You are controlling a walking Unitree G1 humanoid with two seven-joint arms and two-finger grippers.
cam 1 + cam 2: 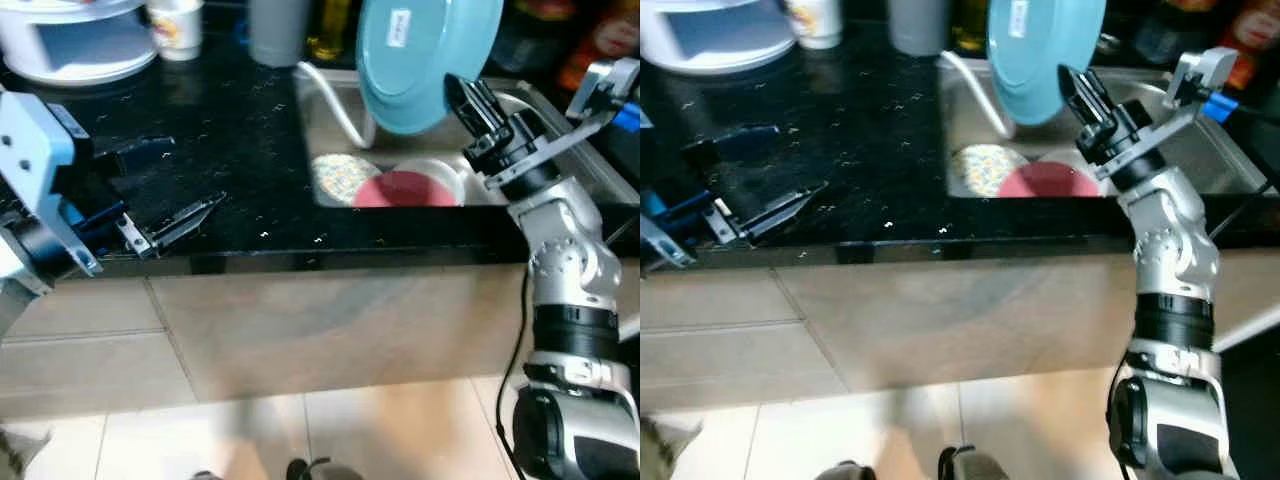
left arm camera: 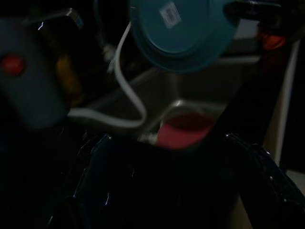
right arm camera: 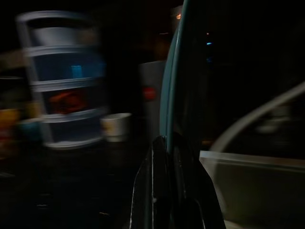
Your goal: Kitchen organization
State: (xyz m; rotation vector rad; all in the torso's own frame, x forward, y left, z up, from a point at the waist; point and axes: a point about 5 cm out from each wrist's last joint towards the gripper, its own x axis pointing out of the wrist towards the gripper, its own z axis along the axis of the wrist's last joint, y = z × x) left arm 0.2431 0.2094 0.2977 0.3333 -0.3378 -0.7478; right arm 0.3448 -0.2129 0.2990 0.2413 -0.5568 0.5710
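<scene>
My right gripper [image 1: 462, 93] is clamped on the lower rim of a light blue plate [image 1: 425, 55]; the two black fingers [image 3: 164, 157] stand close together with the plate's edge pinched between them, as the right wrist view shows edge-on. The plate is held up on edge above the sink [image 1: 325, 125], clear of everything in the basin, with a white sticker on the face turned toward my head camera. My right arm rises from below the counter edge, forearm angled up and inward over the sink's right half.

My left gripper [image 1: 185, 218] rests over the black speckled countertop [image 1: 230, 120], left of the sink and well apart from the plate. Its fingers point toward the sink and stand wide apart, open, with nothing between them.

Inside the sink: a red plate [image 1: 405, 188] lies in the basin beneath the held plate, a patterned dish [image 1: 340, 175] lies just beside it on the left, and a white hose [image 1: 335, 100] curves down into the basin.

At the back of the counter: a white tiered container [image 1: 75, 40] at far left, a pale cup [image 1: 177, 25] just beside it, and a grey canister [image 1: 278, 28] next to the sink's corner.
</scene>
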